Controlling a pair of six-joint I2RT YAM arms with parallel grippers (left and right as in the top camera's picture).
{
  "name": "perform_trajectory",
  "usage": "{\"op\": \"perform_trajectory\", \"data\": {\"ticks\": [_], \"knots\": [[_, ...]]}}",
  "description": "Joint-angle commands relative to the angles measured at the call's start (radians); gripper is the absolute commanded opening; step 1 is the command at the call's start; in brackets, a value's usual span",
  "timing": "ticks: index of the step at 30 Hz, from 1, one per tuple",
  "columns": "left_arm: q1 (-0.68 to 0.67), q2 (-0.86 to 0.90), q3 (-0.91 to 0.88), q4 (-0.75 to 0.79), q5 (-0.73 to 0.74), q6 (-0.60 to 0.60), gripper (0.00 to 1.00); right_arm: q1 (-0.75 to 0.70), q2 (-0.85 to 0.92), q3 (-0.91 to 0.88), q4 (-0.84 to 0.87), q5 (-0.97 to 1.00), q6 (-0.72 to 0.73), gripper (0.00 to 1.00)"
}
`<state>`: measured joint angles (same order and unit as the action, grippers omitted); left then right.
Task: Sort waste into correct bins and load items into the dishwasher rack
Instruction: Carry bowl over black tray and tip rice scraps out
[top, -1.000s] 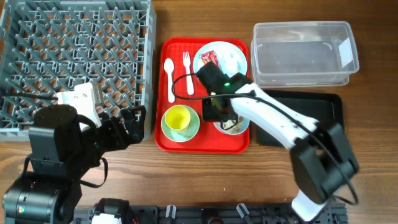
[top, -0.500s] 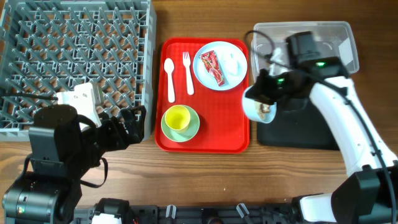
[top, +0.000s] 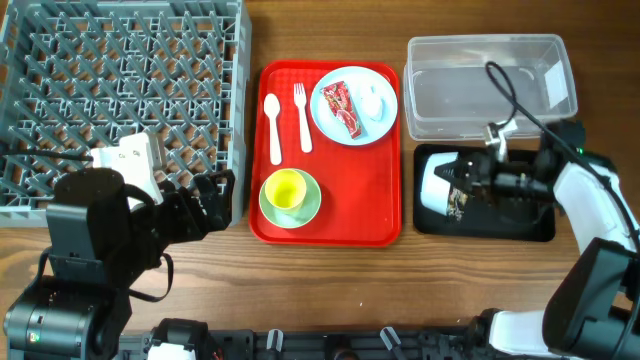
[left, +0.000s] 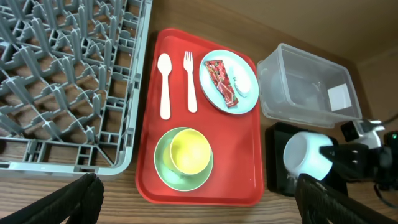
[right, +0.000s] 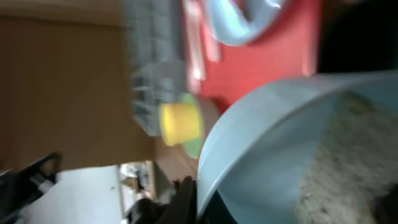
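Observation:
My right gripper (top: 472, 180) is shut on the rim of the pale blue-green bowl (top: 438, 184), which lies tipped on its side over the black tray bin (top: 520, 225). In the right wrist view the bowl (right: 273, 130) fills the lower right of the frame, with rice-like grains (right: 342, 168) against its wall. The red snack wrapper (top: 343, 108) and white scrap (top: 374, 102) lie on the blue plate (top: 330, 120). The yellow cup (top: 285, 188) sits on its saucer (top: 310, 208). Spoon (top: 273, 128) and fork (top: 302, 117) lie side by side. My left gripper (top: 200, 205) stands open by the grey rack (top: 120, 100), holding nothing.
The red serving tray (top: 370, 210) lies between the rack and the bins. Behind the black tray sits the clear tub (top: 490, 87). The right arm's cable loops over the tub. Bare wooden table runs along the front edge.
The right arm carried the bowl from the red tray rightward to the black tray and tipped it onto its side. The left arm has not moved.

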<state>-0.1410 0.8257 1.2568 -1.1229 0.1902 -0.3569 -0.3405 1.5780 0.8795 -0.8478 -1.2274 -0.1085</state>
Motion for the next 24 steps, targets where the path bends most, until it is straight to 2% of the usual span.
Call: {"op": "perform_trajectory", "data": {"ticks": [1,7,11,15,17,19,21,23,24], "knots": [[0.008,0.000,0.013,0.000,-0.009,0.011,1.00,-0.028,-0.009,-0.033,0.051,-0.315,-0.145,0.04],[0.008,0.000,0.013,0.000,-0.009,0.012,1.00,-0.031,-0.009,-0.035,0.055,-0.318,-0.115,0.04],[0.008,0.000,0.013,0.000,-0.009,0.011,1.00,-0.042,-0.009,-0.035,0.088,-0.284,-0.020,0.04],[0.008,0.000,0.013,0.000,-0.009,0.011,1.00,-0.066,-0.009,-0.035,0.090,-0.241,0.000,0.04],[0.008,0.000,0.013,0.000,-0.009,0.012,1.00,-0.086,-0.010,-0.035,0.053,-0.193,0.075,0.04],[0.008,0.000,0.013,0.000,-0.009,0.011,1.00,-0.092,-0.011,-0.035,0.021,-0.237,-0.018,0.04],[0.008,0.000,0.013,0.000,-0.009,0.011,1.00,-0.102,-0.010,-0.035,0.021,-0.200,0.017,0.04],[0.008,0.000,0.013,0.000,-0.009,0.011,1.00,-0.102,-0.011,-0.035,-0.017,-0.287,-0.092,0.04],[0.008,0.000,0.013,0.000,-0.009,0.011,1.00,-0.103,-0.011,-0.035,0.002,-0.247,-0.081,0.04]]}}
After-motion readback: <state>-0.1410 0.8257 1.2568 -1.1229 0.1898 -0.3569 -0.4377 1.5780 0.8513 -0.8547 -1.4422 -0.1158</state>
